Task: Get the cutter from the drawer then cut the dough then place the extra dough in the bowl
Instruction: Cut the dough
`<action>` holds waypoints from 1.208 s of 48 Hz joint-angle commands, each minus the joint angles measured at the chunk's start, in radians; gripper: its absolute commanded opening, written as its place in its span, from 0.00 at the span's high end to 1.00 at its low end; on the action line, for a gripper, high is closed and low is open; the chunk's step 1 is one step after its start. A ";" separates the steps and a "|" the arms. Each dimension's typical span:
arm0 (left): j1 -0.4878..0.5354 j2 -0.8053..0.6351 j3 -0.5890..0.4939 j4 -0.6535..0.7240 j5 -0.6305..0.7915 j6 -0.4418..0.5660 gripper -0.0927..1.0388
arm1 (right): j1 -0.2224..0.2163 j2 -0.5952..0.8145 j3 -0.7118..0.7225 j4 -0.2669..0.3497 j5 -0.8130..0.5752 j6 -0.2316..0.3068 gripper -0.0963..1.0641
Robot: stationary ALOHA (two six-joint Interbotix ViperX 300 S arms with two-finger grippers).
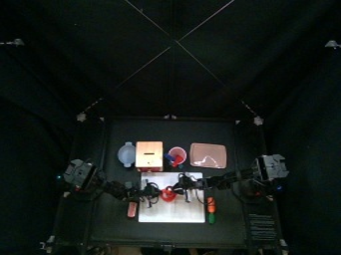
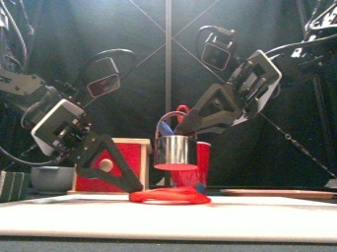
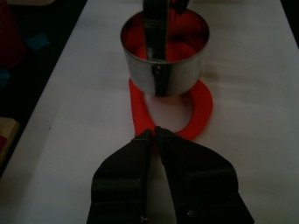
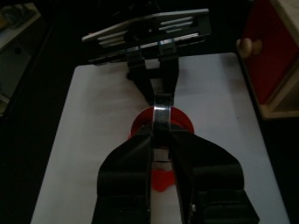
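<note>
The right gripper [image 4: 160, 121] clamps the round metal cutter [image 2: 175, 153] by its handle over the flat red dough ring [image 3: 205, 109]; left gripper [image 3: 156, 133] fingers together, perhaps touching the ring

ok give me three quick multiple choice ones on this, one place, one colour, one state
1. Where is the cutter?
a in the drawer
b over the ring on the board
c in the bowl

2. What colour is the ring?
a green
b white
c red

3. How do the right gripper's jaws stand?
a wide open
b shut on the cutter
c out of view

Answers:
1 b, the front view shows it right above the ring.
2 c, it is plain red on the white board.
3 b, the right wrist view shows them closed on its handle.
</note>
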 commanded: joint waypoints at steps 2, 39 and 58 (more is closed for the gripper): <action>0.002 -0.012 -0.012 0.002 -0.002 0.000 0.41 | -0.014 -0.080 0.025 0.003 -0.005 0.003 0.49; 0.002 -0.092 -0.037 0.060 0.003 -0.006 0.24 | -0.052 -0.137 0.164 0.017 0.112 0.003 0.44; 0.107 -0.106 -0.155 -0.124 0.336 0.015 0.23 | -0.051 -0.160 0.161 -0.011 0.130 0.003 0.22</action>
